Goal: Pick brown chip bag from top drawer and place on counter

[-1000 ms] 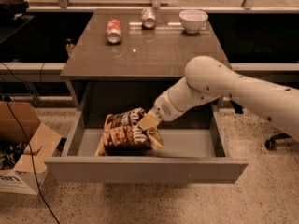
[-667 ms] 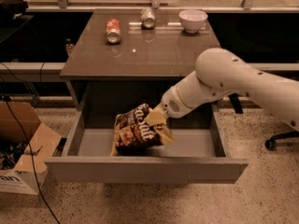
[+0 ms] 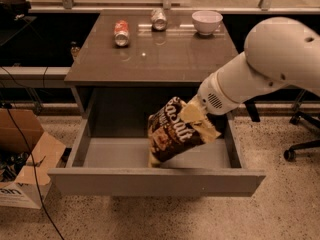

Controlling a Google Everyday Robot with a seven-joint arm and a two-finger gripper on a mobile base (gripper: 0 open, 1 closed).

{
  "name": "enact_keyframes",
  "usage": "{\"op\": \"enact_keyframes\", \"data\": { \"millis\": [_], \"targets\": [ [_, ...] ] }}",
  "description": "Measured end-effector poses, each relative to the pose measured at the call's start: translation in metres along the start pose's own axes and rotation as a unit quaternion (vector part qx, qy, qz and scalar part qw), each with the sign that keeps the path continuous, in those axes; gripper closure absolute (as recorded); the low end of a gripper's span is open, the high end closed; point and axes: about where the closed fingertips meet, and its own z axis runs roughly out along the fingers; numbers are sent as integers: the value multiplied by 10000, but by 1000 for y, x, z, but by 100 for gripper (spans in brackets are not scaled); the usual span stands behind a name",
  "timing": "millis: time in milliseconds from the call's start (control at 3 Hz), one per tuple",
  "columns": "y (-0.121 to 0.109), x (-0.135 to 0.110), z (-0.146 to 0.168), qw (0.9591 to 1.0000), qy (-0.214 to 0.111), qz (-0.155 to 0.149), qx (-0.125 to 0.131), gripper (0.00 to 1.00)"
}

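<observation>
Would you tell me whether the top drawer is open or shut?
Open: the top drawer is pulled out below the counter, grey floor exposed. The hand grips the brown chip bag by its upper end, above it.

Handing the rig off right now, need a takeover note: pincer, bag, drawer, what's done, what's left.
Pincer: shut on the upper end of the chip bag, over the right half of the open drawer.
Bag: hanging tilted, clear of the drawer floor, not yet over the counter.
Counter: two cans and a bowl at the far edge.
Done: bag gripped and raised.
Left: carry it over the counter, set it down, release.
</observation>
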Motion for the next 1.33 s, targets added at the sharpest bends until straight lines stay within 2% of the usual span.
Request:
{"op": "enact_keyframes", "data": {
  "millis": [333, 667, 1000, 1333],
  "targets": [
    [-14, -12, -60, 9975, -9, -279, 650, 100],
    [-35, -34, -119, 9904, -55, -615, 1233, 100],
    [-52, -60, -167, 9817, -140, -890, 1680, 100],
    [-85, -87, -183, 9789, -116, -1036, 1760, 100]
  ]
}}
